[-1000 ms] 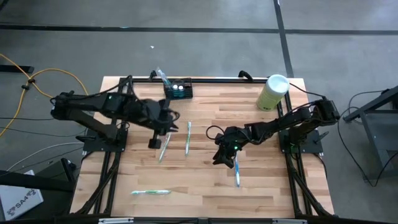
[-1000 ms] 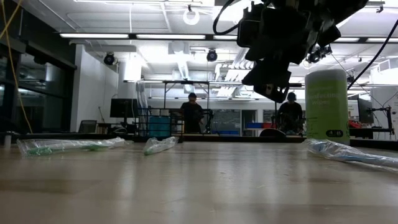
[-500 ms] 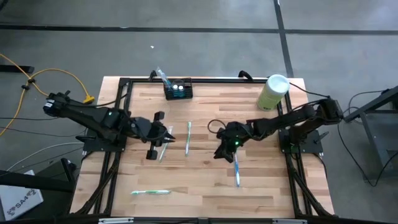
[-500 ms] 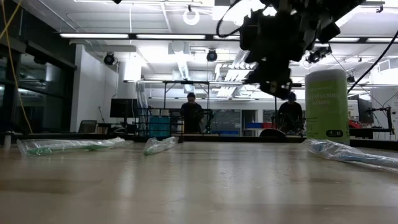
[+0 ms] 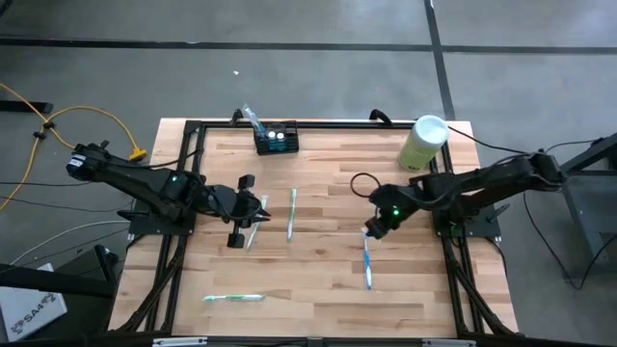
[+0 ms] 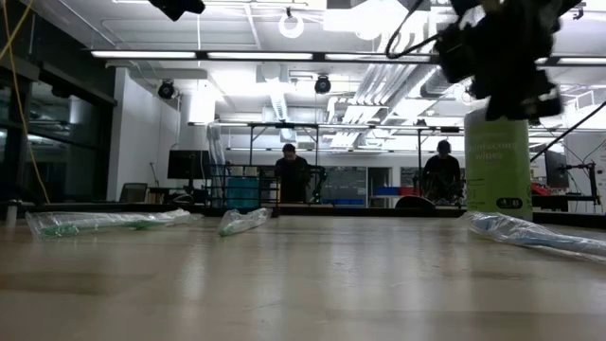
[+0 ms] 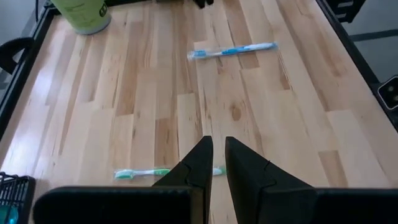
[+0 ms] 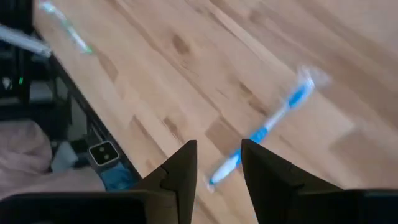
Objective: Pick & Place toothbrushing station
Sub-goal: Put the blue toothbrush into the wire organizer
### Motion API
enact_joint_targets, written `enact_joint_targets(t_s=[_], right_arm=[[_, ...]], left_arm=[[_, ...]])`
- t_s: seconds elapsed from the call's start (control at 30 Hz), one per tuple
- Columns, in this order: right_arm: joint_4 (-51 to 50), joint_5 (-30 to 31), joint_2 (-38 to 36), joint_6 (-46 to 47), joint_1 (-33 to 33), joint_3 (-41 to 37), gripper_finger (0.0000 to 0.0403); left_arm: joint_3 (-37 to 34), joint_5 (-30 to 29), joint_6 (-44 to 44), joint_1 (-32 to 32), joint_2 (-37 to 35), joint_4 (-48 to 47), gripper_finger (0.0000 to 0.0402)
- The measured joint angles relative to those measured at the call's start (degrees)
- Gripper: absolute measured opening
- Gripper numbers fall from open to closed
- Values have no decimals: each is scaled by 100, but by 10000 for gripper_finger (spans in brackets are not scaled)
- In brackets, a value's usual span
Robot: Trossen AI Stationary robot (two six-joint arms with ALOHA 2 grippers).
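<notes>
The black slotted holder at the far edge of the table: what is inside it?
In the black slotted holder, a wrapped toothbrush stands tilted at its left end, and small pale items show in the slots. What they are, and what lies deeper inside, cannot be seen.

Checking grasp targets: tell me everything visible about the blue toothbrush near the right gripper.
The blue toothbrush lies flat on the wooden table, on its right half. It is slim, blue and white, apparently in a clear wrapper. In the high view it runs nearly straight toward the near edge. The right gripper hovers by its far end, fingers apart, not gripping it. Nothing else touches it.
</notes>
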Motion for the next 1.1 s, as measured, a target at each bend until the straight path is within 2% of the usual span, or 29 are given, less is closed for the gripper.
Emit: enact_joint_targets(t_s=[0.23,0.57,0.77,1.1], right_arm=[[-98,569,-97,1424,777,-1,116],[160,1284,453,3056,1785,-3,116],[691,1809,849,3614,2295,1,116],[848,2032,1709,4309,2643,-1,116]], left_arm=[[-59,-129,-78,9,2,-9,36],[-59,-135,-4,13,4,-23,36],[-59,-133,16,11,4,-64,36],[-59,-131,31,11,4,-57,36]])
